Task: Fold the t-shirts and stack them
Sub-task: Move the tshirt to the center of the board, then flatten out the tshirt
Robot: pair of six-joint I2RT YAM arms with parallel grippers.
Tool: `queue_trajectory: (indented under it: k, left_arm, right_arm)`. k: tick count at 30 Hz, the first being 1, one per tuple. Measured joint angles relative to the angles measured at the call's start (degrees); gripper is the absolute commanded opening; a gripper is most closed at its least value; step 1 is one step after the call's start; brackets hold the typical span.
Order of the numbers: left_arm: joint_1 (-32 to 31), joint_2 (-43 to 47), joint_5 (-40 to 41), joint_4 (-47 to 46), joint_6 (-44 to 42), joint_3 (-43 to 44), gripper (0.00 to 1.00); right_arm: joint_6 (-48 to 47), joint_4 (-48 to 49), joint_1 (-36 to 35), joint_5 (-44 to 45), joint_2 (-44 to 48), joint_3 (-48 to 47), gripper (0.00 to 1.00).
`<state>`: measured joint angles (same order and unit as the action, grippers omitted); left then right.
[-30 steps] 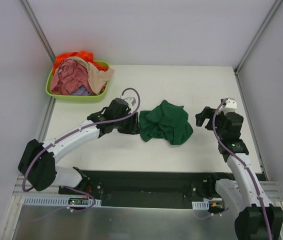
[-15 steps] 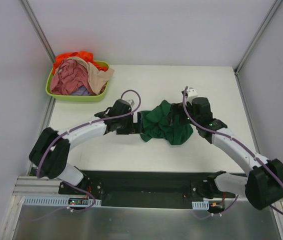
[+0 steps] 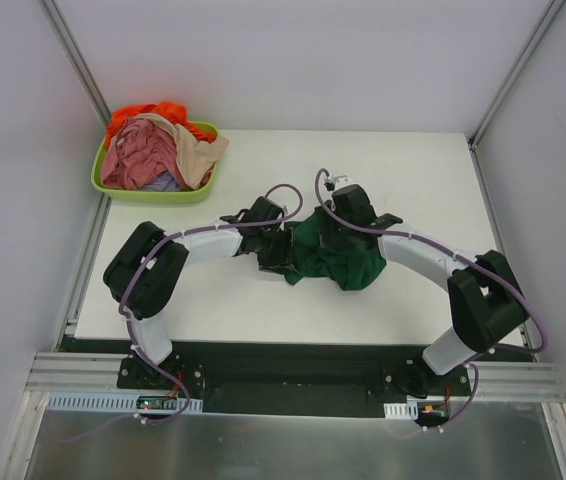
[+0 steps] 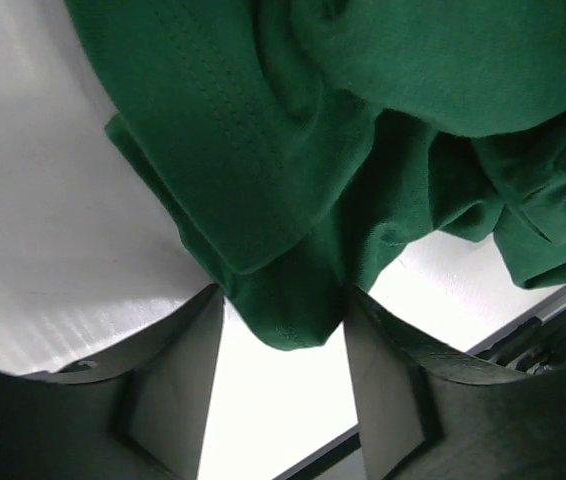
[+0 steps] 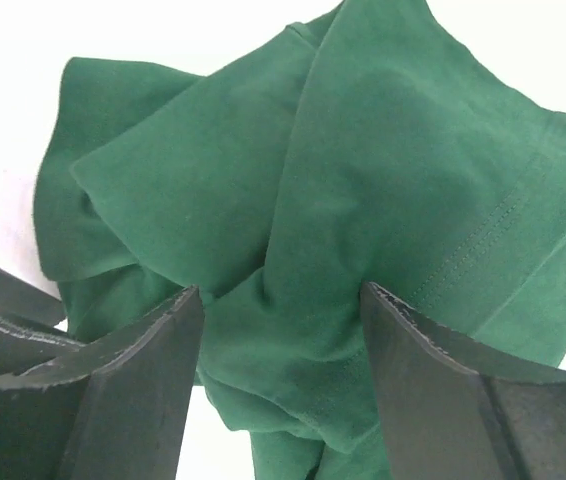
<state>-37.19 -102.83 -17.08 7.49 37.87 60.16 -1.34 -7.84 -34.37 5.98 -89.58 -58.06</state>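
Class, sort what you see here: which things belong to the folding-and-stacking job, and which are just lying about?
Job: dark green t-shirt; left pincer; right pincer; heap of pink, orange and beige t-shirts.
Lying about: lime-green tub, holding that heap; table.

Bright, even light (faint shadows); the table (image 5: 163, 30) glares white close up.

From above, both arms' jaws are hidden under their own wrists at the dark green t-shirt (image 3: 341, 258). Each wrist view crops that shirt at the picture's edges, and neither shows whether the jaws press the cloth between them or merely flank it. In the tub (image 3: 148, 194), the lavender shirt (image 3: 166, 183) lies mostly buried — the orange shirt (image 3: 143, 112) shows only at the far rim.
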Motion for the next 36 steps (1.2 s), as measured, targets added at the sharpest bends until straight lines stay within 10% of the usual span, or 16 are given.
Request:
queue_trajectory:
  k: [8,13,16,23,36]
  left_arm:
    - [-0.33,-0.68,-0.63,-0.09,0.33,-0.2,0.42]
    - [-0.33,-0.55,-1.16,-1.11,0.33,-0.92,0.35]
    - [-0.5,-0.52,-1.7,-1.22,0.39,-1.38,0.0]
    - [-1.51,0.24,-0.68,-1.31,-0.07,-2.36,0.0]
    - [1.64,21.33,26.56,10.97,0.22,-2.97,0.0]
  right_arm:
    - [1.62,-2.6,-1.49,6.67,-2.36,-0.72,0.17]
    - [2.45,-3.23,-1.53,9.99,-2.12,-0.76,0.12]
    - [2.58,-3.72,-1.55,11.1,-1.09,-0.74,0.08]
    - [2.67,-6.08,-1.57,14.34,4.0,-0.74,0.08]
    - [-0.87,-11.93,1.73,22.97,28.85,3.76,0.06]
